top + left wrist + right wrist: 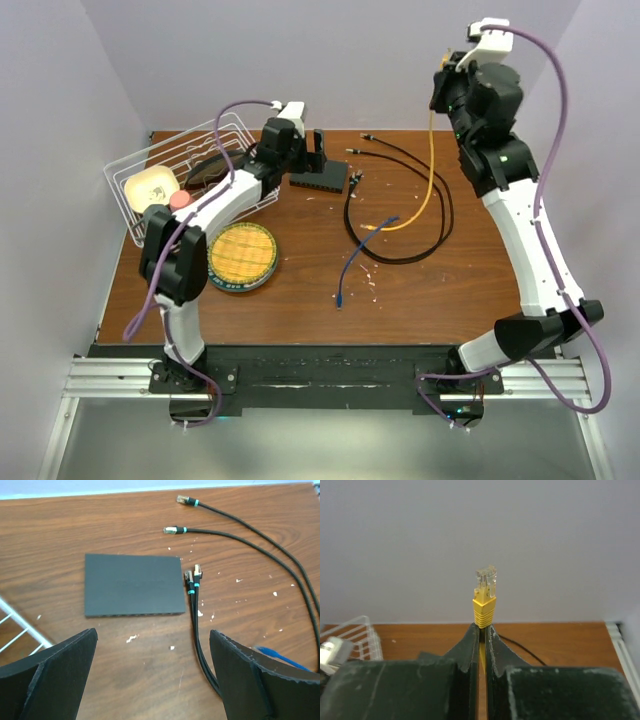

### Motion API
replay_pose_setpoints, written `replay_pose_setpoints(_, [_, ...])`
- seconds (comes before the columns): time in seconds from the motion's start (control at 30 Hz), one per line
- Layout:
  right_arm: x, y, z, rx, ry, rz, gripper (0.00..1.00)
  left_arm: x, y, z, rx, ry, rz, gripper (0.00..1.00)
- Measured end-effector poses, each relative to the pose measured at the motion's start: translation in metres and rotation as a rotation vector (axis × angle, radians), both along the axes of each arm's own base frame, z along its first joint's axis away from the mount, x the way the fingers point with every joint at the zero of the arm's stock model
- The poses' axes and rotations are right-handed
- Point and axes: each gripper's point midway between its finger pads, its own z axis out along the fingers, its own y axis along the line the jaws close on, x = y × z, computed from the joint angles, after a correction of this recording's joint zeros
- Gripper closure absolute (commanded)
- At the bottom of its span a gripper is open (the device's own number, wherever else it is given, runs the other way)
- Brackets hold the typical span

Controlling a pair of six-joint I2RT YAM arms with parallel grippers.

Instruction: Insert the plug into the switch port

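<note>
The switch is a flat matte black box (132,585) lying on the wooden table, also seen from above (322,181). The switch port row (135,614) runs along its narrow edge facing my left wrist camera. My left gripper (153,632) hovers open just short of that edge, with nothing between its fingers (318,150). High above the table's back right, my right gripper (483,626) is shut on the yellow cable just behind its plug (485,587). The clear plug tip sticks out past the fingertips. The yellow cable (431,160) hangs from the right gripper (440,85) down to the table.
Black cables with teal-banded plugs (192,575) lie right of the switch and loop across the table (440,215). A blue cable (360,258) lies mid-table. A white wire rack (130,185) holding a bowl stands back left, with a round yellow disc (243,256) in front.
</note>
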Motion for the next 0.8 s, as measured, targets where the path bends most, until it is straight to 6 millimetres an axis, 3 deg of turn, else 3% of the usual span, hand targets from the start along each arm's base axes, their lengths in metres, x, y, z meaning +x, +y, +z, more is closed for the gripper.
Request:
replay_pose_setpoints(0.27, [0.02, -0.04, -0.126, -0.1, 0.297, -0.265, 1.0, 0.05, -0.027, -0.017, 0.022, 0.025, -0.028, 0.0])
replay_pose_setpoints(0.3, [0.018, -0.046, -0.167, -0.141, 0.402, -0.3, 1.0, 0.07, -0.033, -0.026, 0.023, 0.019, -0.025, 0.02])
replay_pose_setpoints(0.37, [0.017, -0.047, -0.175, -0.147, 0.422, -0.307, 1.0, 0.073, -0.031, -0.035, 0.035, 0.042, -0.019, 0.03])
replay_pose_setpoints(0.5, [0.012, -0.049, -0.201, -0.16, 0.487, -0.316, 1.0, 0.102, -0.029, -0.061, 0.056, 0.039, 0.026, 0.07])
replay_pose_setpoints(0.63, [0.006, -0.047, -0.227, -0.168, 0.547, -0.299, 1.0, 0.111, -0.015, -0.1, 0.106, 0.079, 0.085, 0.11])
replay_pose_setpoints(0.8, [0.0, -0.043, -0.251, -0.173, 0.602, -0.273, 1.0, 0.122, -0.002, -0.123, 0.16, 0.077, 0.15, 0.17])
